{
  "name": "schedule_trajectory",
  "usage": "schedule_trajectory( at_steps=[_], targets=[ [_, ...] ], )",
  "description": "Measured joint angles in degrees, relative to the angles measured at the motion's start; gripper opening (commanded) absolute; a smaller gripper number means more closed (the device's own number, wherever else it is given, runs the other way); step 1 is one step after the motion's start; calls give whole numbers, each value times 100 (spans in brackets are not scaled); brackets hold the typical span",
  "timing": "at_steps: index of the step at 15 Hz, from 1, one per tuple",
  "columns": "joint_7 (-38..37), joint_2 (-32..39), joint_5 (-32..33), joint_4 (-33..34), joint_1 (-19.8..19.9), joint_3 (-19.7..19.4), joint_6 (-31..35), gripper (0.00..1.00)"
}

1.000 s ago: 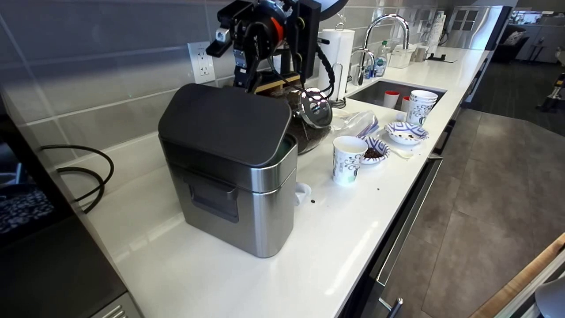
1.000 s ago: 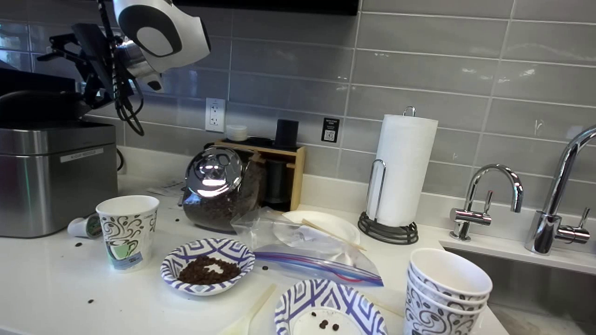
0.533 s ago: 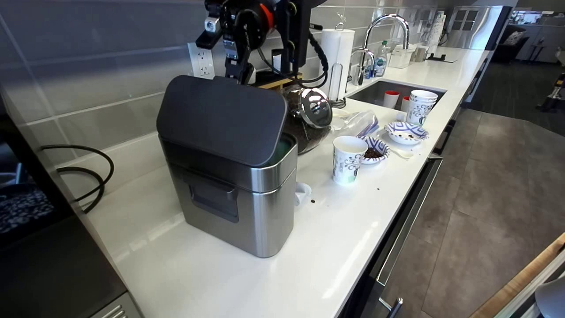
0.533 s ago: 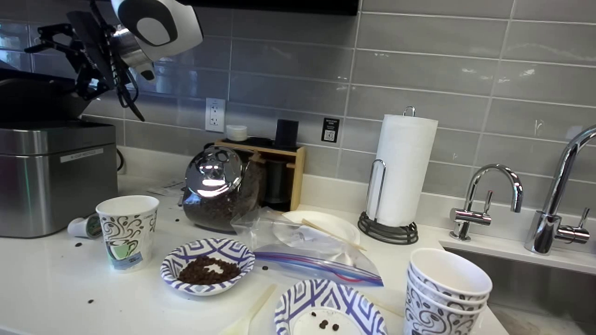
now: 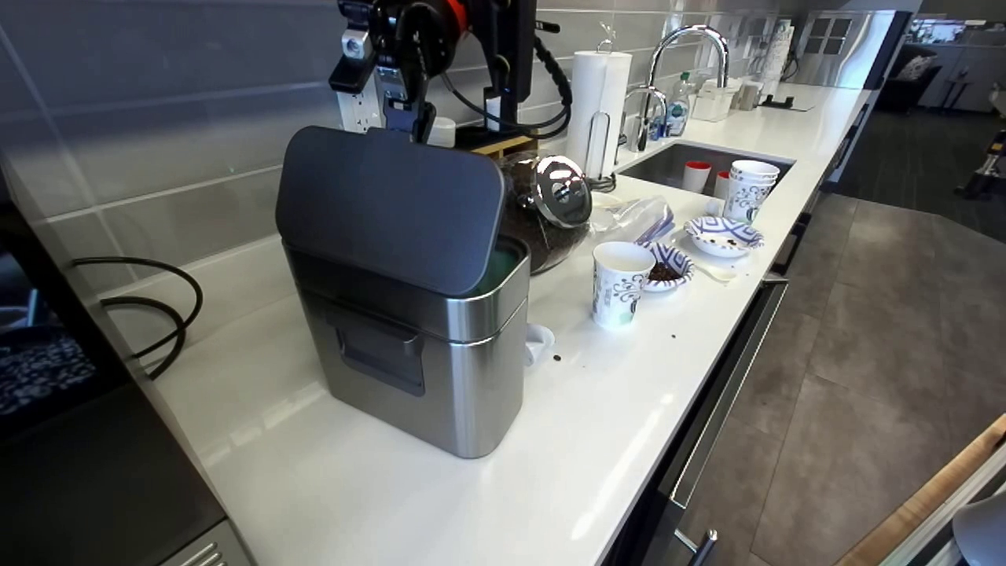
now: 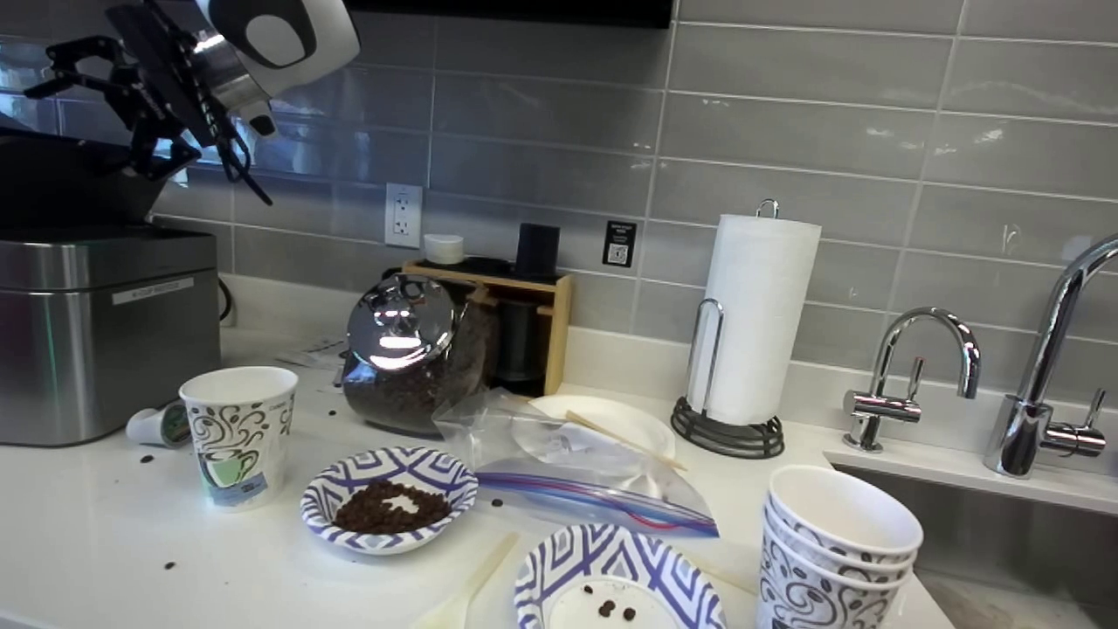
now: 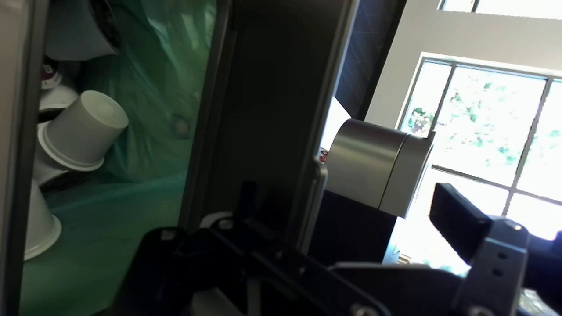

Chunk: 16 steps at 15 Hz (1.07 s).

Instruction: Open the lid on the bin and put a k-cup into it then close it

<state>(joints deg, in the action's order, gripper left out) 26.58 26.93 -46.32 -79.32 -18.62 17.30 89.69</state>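
Wrist view: shows the dark lid tilted up just beside the hand, with part of the hand overlapping it; cannot tell whether touching. Lower than the hand, can see into the steel bin, with several white k-cups lying in a green bag. In both exterior views, can see the hand at the lid's raised edge, spread wide. Farther down from the hand, just beside the foot of the bin, shows another k-cup lying on its side on the surface, near a paper cup. Well apart from the hand, shows a jar and a roll of paper towels.
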Motion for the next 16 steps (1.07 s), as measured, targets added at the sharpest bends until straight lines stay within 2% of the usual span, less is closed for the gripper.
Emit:
schedule_trajectory(
  at_steps=[7,16],
  targets=[
    [-391,61,58,80,-22,83,23,100],
    [-617,-273,277,-339,-167,84,1101,100]
  ],
)
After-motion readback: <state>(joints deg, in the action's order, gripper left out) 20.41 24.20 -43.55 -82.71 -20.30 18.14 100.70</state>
